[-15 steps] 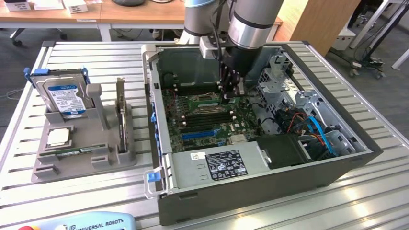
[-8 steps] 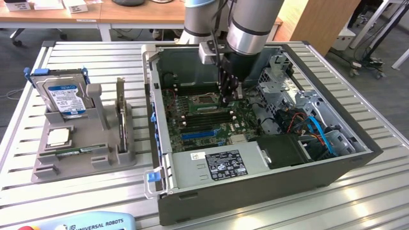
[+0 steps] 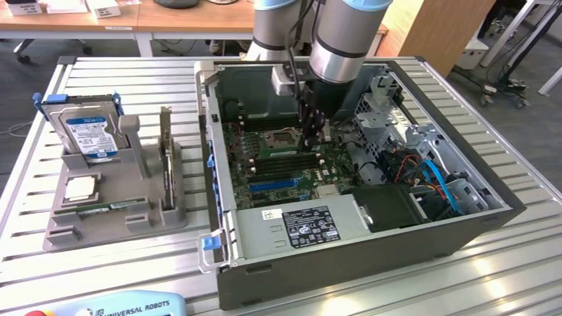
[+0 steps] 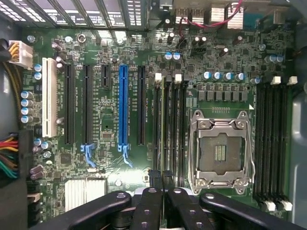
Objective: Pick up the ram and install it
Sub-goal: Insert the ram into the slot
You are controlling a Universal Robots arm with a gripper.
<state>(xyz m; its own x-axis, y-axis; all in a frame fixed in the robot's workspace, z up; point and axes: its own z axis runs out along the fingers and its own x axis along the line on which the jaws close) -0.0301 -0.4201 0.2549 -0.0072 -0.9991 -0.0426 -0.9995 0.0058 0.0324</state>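
Observation:
My gripper point(image 3: 314, 137) is down inside the open computer case point(image 3: 491, 197), just over the black memory slots point(image 3: 279, 161) beside the empty processor socket point(image 3: 281, 138). In the wrist view the dark fingertips point(image 4: 152, 181) stand close together, shut on the ram point(image 4: 162, 125). The ram shows edge-on as a thin green line running along the memory slots point(image 4: 169, 124), to one side of the processor socket point(image 4: 220, 152). Whether it is seated in a slot I cannot tell.
A grey holder point(image 3: 114, 227) at the exterior view's left carries a hard drive point(image 3: 88, 131), an upright card point(image 3: 165, 155), a square silver chip point(image 3: 81, 189) and a narrow green board point(image 3: 110, 209). Cables point(image 3: 435, 178) and a drive cage point(image 3: 386, 118) crowd the case's right side.

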